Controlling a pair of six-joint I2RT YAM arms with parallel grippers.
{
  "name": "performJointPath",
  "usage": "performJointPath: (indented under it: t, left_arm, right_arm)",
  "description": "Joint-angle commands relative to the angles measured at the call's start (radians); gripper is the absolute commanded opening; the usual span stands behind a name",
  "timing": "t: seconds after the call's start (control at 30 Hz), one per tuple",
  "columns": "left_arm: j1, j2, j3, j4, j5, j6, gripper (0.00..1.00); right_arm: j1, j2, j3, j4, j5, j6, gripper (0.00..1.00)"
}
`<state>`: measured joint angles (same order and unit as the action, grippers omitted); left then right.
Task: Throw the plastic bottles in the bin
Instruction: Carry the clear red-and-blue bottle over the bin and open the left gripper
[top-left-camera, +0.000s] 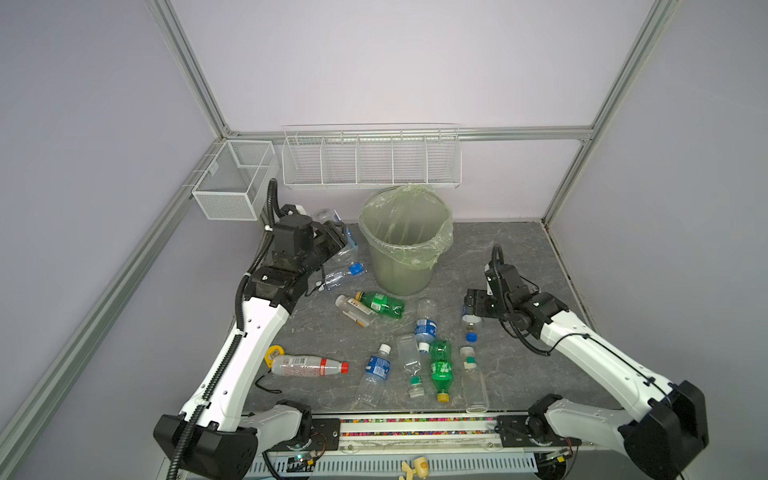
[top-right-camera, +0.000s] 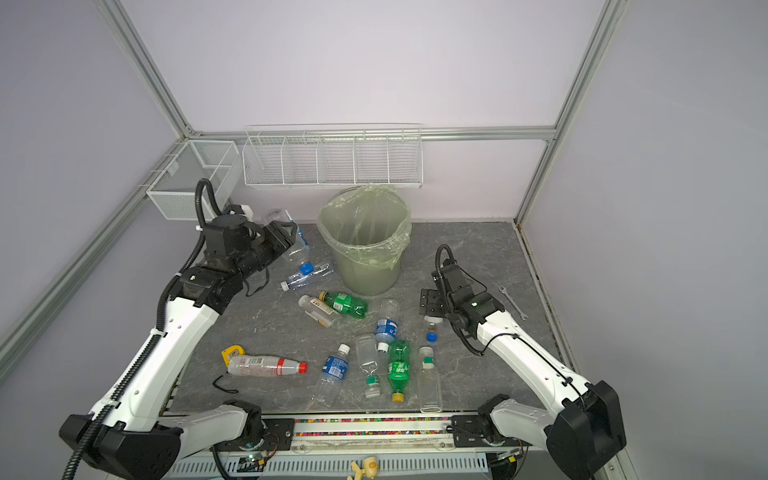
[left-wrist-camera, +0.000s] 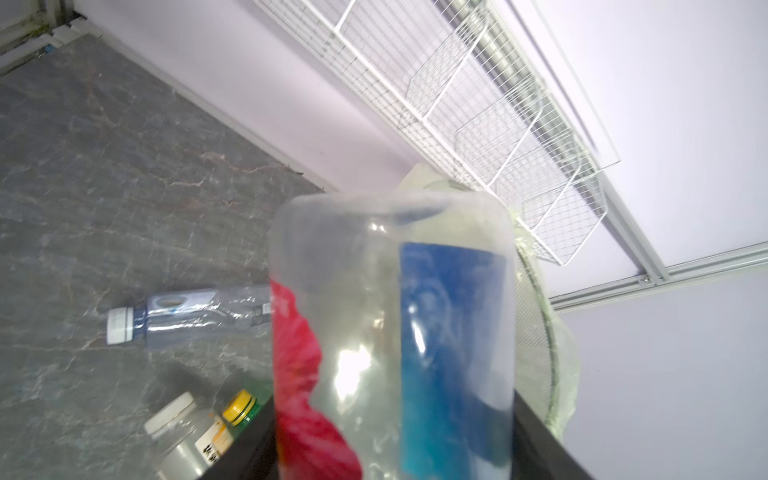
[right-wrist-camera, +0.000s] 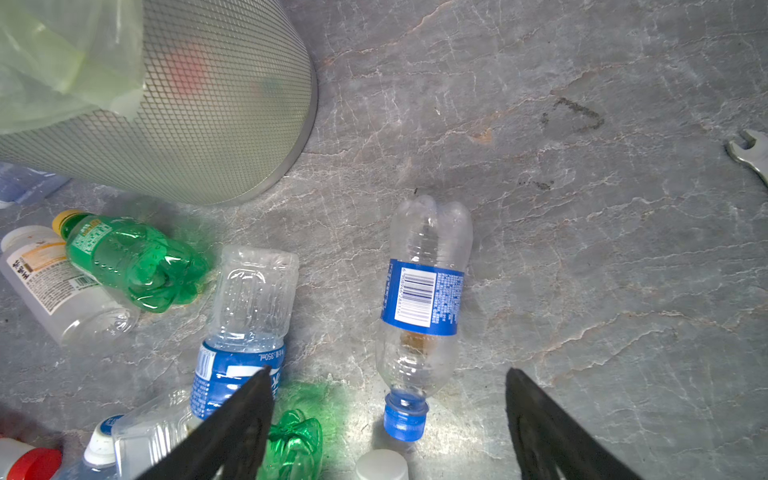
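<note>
Left gripper (top-left-camera: 338, 237) clamped on a blue-labelled bottle (left-wrist-camera: 390, 332) beside the bin (top-left-camera: 399, 266), right gripper (right-wrist-camera: 388, 371) with jaws apart above a second bottle (right-wrist-camera: 424, 299), some ten loose bottles (top-left-camera: 380, 303) littering the table (top-left-camera: 519, 257): the job looks barely begun.

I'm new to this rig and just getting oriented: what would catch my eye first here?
The tall green-lined bin stands at the back, with bottles littered in front of it. The left gripper holds a clear blue-labelled bottle beside the bin, while the open right gripper hovers over a blue-capped bottle.

Bright, even light; nearest bottle (left-wrist-camera: 390, 332) blurred
</note>
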<state>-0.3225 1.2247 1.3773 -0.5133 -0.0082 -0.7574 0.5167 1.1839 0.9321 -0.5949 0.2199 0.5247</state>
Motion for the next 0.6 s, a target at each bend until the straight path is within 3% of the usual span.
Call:
performJointPath:
  t: [0.0,0.37,0.57]
  left_arm:
    - [0.004,0.038,0.076,-0.002,0.016,0.052,0.63]
    - [0.004,0.094,0.154,0.057,0.062,0.108,0.63]
    - [0.004,0.022,-0.003,0.147,0.063,0.103,0.63]
  right_arm:
    - [-0.007,-0.026,-0.020,-0.005,0.003,0.014,0.88]
    - [-0.026,-0.053,-0.029,-0.023,0.015,0.008,0.88]
    - [-0.039,-0.063,-0.027,-0.024,0.018,0.008,0.88]
